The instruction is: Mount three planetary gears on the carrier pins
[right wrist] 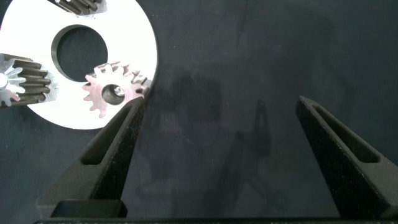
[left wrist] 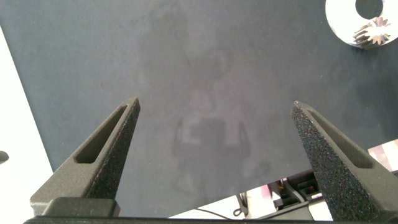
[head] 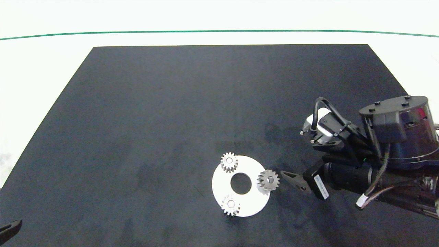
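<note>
The right gripper has its fingers spread wide with nothing between them, sitting low over the dark mat just beside the white disc. One fingertip is right next to the nearest of the planetary gears, touching it or nearly so; I can't tell which from the right wrist view.

That gear is on the disc's edge closest to the right arm, and a pin end shows through its centre hole, so it looks threaded on. In the head view it seems tipped a bit, though, so my guess is it's not fully seated. The other two gears and sit on the far and near parts of the disc with their pins showing pale in the holes, and those look flat and done.

So by my read all three gears are on the carrier pins, and what's left is seating the last one and getting clear. If I were doing this, I'd back the fingers straight away from the disc without sweeping sideways, because that close fingertip could snag a tooth and drag the gear off or shove the whole disc across the bench. If the gear really is cocked, a gentle press straight down on its top face beats nudging it from the side.

The left gripper is parked at the near left corner of the mat, fingers apart and empty.
</note>
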